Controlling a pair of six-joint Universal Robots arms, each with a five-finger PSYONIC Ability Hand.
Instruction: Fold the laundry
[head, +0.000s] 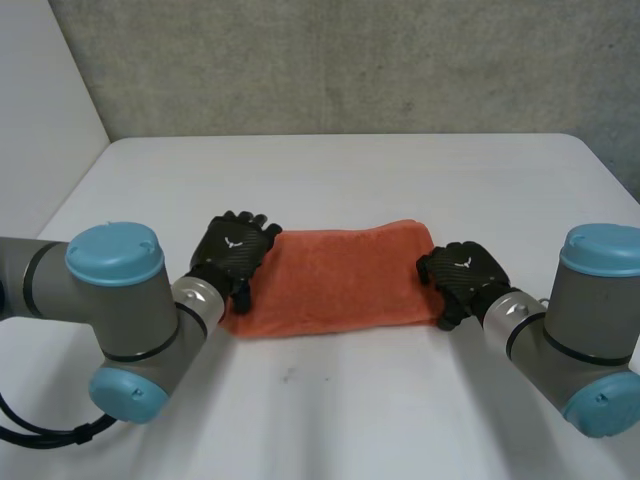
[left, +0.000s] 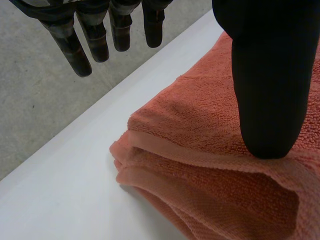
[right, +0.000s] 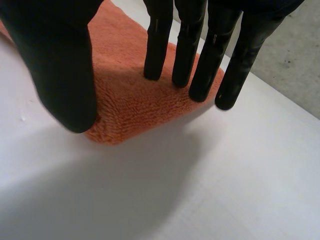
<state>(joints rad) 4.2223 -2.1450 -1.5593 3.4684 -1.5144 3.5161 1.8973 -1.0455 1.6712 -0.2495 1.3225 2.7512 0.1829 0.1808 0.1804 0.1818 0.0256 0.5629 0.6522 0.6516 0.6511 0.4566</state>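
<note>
An orange towel (head: 340, 275) lies folded into a long strip on the white table (head: 350, 170). My left hand (head: 232, 252) rests at the towel's left end. In its wrist view the fingers (left: 95, 35) hang straight past the towel's layered corner (left: 200, 150), and the thumb (left: 270, 75) sits above the cloth, so the hand is open. My right hand (head: 462, 272) is at the towel's right end. There its straight fingers (right: 200, 50) touch the top of the towel's end (right: 130, 100), with the thumb (right: 60, 65) at the near edge, spread apart from them.
Bare white table surrounds the towel on all sides. A grey wall (head: 350, 60) runs behind the far edge. Both grey arms with light-blue caps (head: 115, 252) (head: 605, 250) reach in from the near corners.
</note>
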